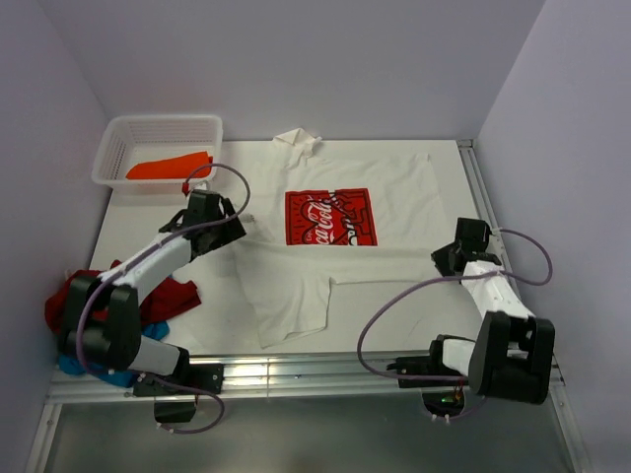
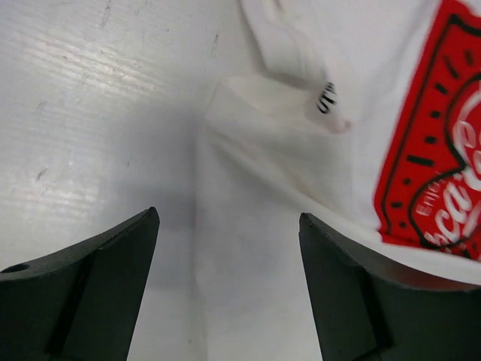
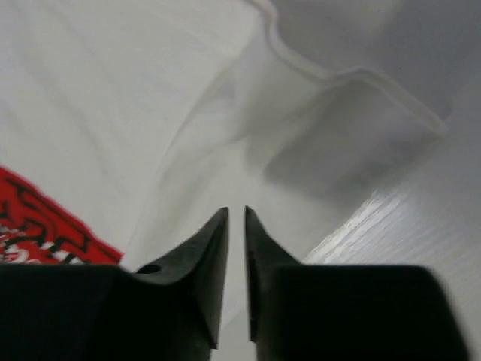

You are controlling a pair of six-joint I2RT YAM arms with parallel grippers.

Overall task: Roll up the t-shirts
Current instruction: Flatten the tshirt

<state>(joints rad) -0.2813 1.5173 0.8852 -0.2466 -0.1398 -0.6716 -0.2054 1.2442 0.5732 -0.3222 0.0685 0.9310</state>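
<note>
The white t-shirt point(image 1: 394, 197) with a red Coca-Cola print point(image 1: 330, 217) lies spread on the table, its lower left part folded into a flap toward the near edge. My left gripper point(image 1: 237, 230) hovers at the shirt's left edge. In the left wrist view it point(image 2: 228, 213) is open, with the cloth edge point(image 2: 255, 173) below the gap and nothing held. My right gripper point(image 1: 444, 258) sits over the shirt's right side. In the right wrist view it point(image 3: 235, 210) shows a narrow slit between the fingers, with white cloth point(image 3: 113, 98) beneath and nothing pinched.
A white perforated basket point(image 1: 118, 138) at the back left holds an orange tee point(image 1: 170, 166). A dark red tee point(image 1: 177, 296) and a blue one point(image 1: 67, 367) are heaped by the left arm's base. A metal rail point(image 1: 296, 372) runs along the near edge.
</note>
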